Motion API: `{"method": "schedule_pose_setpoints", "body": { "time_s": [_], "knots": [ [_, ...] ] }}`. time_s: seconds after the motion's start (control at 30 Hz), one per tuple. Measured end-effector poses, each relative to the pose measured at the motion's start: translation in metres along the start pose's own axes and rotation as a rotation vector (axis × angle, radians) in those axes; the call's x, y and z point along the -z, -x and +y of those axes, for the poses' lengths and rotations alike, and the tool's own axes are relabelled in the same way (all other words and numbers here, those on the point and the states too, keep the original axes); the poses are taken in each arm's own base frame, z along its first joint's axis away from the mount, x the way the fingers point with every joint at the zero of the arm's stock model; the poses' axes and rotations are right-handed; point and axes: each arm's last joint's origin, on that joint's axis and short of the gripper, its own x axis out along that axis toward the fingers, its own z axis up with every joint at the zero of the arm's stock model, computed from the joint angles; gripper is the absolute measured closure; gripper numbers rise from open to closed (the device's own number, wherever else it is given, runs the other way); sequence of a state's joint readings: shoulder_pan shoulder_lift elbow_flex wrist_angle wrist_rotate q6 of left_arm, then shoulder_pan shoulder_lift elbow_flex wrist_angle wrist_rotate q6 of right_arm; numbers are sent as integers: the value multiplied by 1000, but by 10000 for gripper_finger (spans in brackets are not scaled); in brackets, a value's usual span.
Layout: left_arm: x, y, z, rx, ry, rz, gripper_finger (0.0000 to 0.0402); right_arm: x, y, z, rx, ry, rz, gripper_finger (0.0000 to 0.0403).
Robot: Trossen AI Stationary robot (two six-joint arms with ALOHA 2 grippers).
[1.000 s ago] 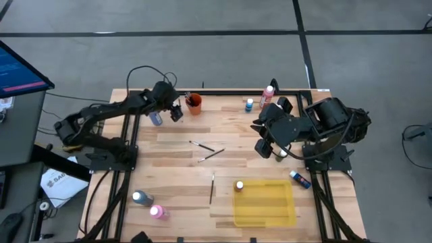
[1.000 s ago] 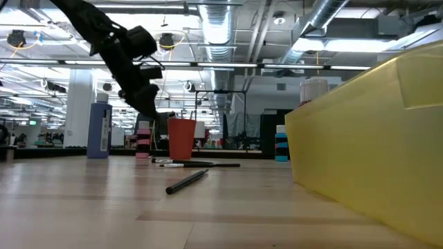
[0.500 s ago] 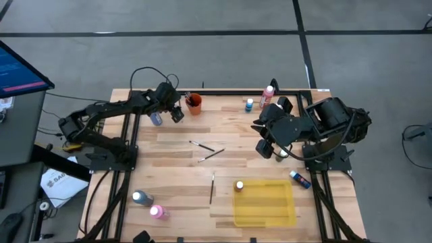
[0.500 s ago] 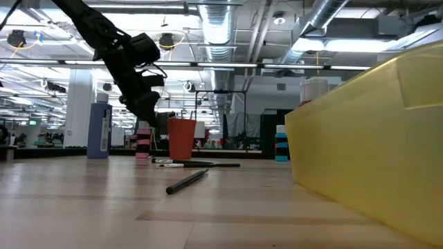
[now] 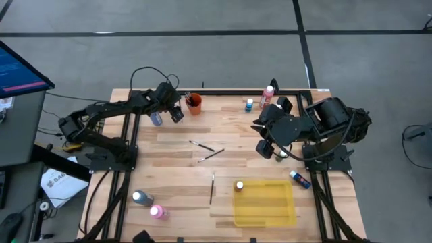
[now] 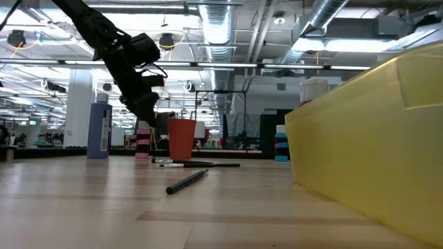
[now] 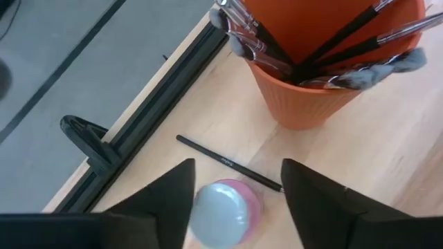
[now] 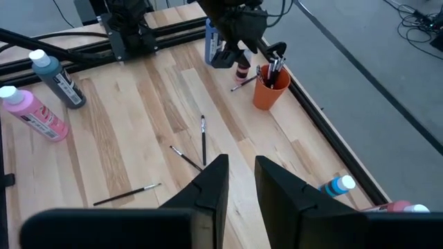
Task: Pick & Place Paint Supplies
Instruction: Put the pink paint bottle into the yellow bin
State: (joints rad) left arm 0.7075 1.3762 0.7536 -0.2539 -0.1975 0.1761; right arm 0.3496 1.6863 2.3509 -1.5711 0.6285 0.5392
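An orange cup (image 5: 194,104) and yellow tray (image 5: 264,204) sit on the table (image 5: 169,162).

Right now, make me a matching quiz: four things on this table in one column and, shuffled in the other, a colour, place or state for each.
1 cup
2 tray
3 left gripper
4 loose brushes

a yellow, flat
b open over a pink bottle
c holds brushes
d lying mid-table

Pairs: 1-c, 2-a, 3-b, 4-d
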Motion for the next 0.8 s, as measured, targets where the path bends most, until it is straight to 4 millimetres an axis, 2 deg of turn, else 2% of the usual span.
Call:
{"method": "schedule_pose_setpoints", "body": {
  "time_s": [0.2,0.4,0.6,0.8],
  "knots": [
    [1,0,1,-46,21,15,122,0,0,0,0,0,0,335],
    [7,1,-1,-26,33,82,106,0,0,0,0,0,0,335],
    [8,1,-1,-25,30,88,127,0,0,0,0,0,0,335],
    [8,1,-1,-25,29,87,207,0,0,0,0,0,0,335]
  ]
}}
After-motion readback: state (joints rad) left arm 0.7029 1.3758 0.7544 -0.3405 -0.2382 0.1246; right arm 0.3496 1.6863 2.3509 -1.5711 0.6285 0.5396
